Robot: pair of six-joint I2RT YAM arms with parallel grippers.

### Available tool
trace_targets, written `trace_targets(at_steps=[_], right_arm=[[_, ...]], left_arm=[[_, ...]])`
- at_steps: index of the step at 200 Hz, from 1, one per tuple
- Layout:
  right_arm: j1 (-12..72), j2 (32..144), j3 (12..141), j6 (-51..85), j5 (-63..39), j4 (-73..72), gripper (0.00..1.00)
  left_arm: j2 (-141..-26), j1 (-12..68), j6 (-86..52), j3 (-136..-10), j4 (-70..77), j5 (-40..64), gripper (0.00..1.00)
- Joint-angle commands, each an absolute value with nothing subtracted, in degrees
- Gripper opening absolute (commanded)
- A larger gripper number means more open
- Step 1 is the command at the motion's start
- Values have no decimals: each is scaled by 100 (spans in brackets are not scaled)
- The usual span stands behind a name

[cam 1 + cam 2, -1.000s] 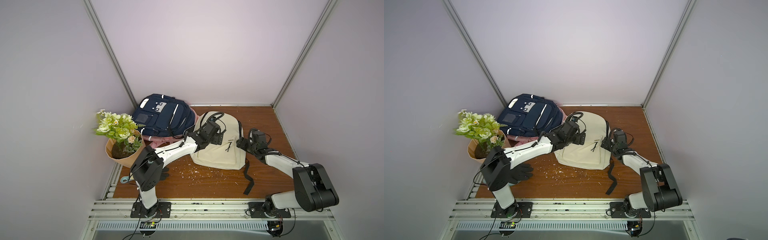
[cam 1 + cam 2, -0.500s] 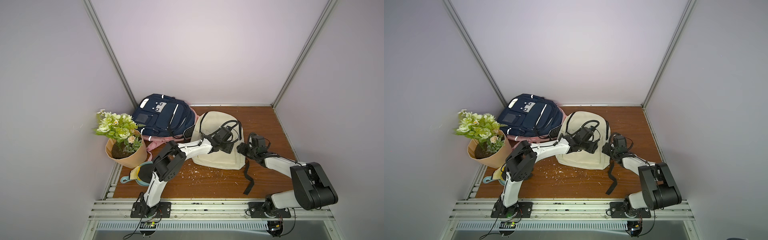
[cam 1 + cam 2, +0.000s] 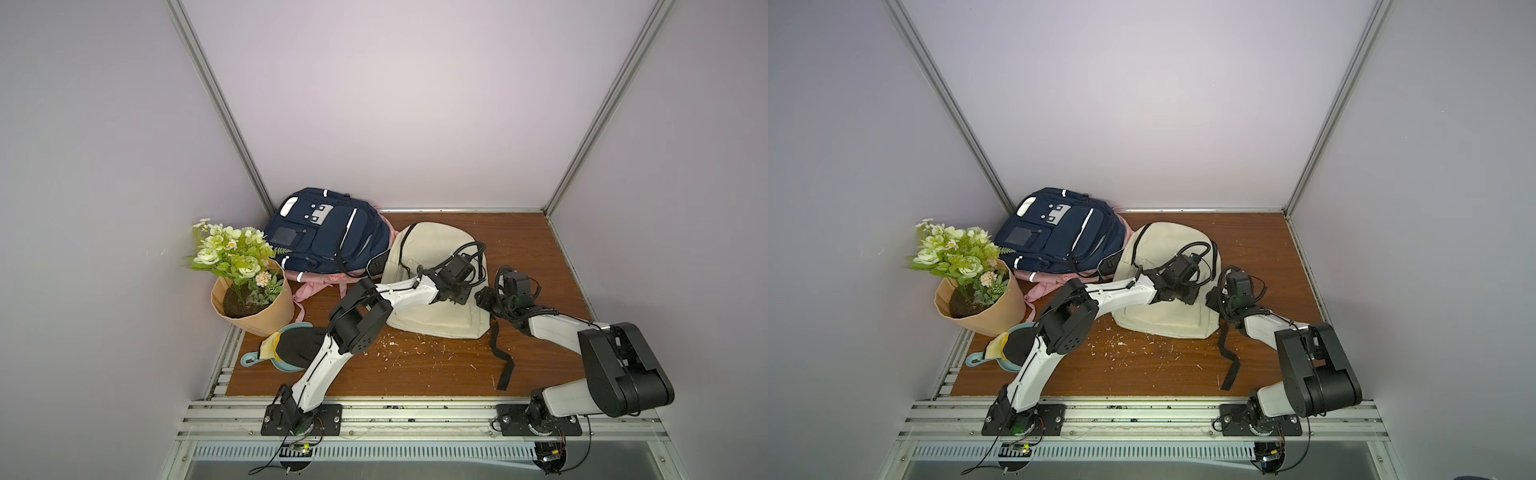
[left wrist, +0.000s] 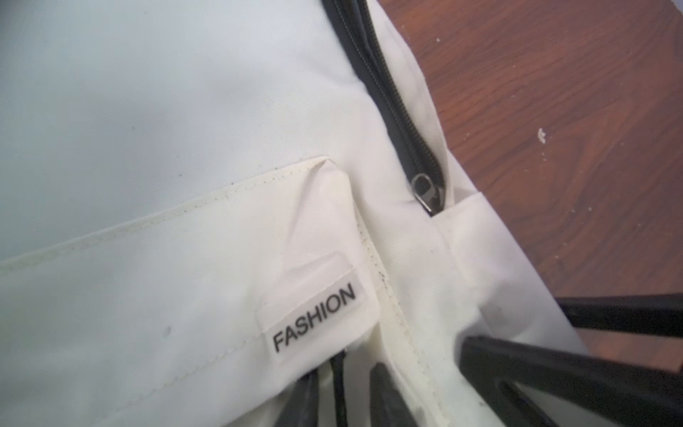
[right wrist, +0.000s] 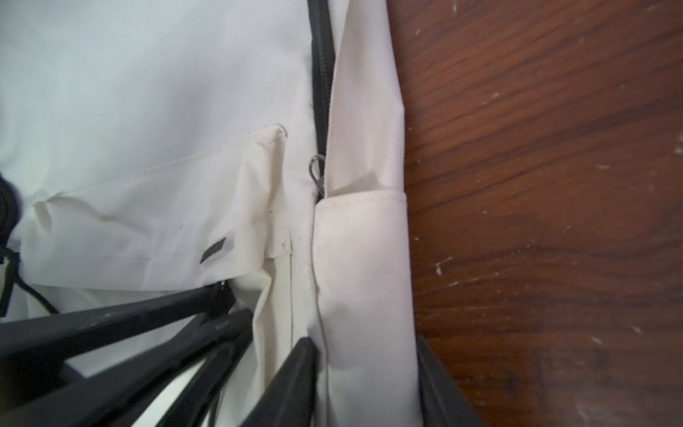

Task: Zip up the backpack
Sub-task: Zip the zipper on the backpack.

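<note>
Cream cloth is what both grippers are on. Your left gripper [image 4: 354, 377] has its fingers nearly together with a fold pinched between them, just beside the FASHION label [image 4: 314, 319]. Your right gripper [image 5: 364, 369] straddles the side pocket panel [image 5: 362, 258], cloth filling the gap; can't tell if it bites. Both sit on the near half of the right edge of the cream backpack [image 3: 432, 249]. It lies flat on the wooden table [image 3: 519, 245], centre-far, its left side against the navy backpack [image 3: 324, 232]. Its zipper slider [image 4: 430, 196] is parked at the near end of the black track [image 4: 384, 92], just above the pocket. Bag looks light and limp, so expect it to bunch and skate on the smooth wood if you tug unanchored. That pull ring [image 4: 419, 183] is tiny metal, likely slippery. Anchor the cloth below the slider with one gripper, take the ring with the other, then drag along the track toward the far side.
</note>
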State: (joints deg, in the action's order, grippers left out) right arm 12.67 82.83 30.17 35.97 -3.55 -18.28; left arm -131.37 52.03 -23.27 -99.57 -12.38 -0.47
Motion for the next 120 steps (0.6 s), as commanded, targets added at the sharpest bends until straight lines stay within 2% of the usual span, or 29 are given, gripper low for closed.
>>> trace_targets(at_steps=[1, 45, 73, 120], right_arm=[[1272, 8317, 3006, 3596, -497, -1707, 37], [1280, 8186, 3009, 3595, -229, -1565, 20], [1276, 8135, 3101, 3546, -111, -1423, 12], [1276, 7905, 3170, 3472, 231, -1153, 7]], left_arm=[[-13186, 5196, -2407, -9938, -1441, -268, 22], [-12629, 5203, -2398, -9430, -1179, -422, 9], [-12327, 5203, -2453, -9117, -984, -403, 2], [-11874, 5197, -2514, -8670, -786, -577, 0]])
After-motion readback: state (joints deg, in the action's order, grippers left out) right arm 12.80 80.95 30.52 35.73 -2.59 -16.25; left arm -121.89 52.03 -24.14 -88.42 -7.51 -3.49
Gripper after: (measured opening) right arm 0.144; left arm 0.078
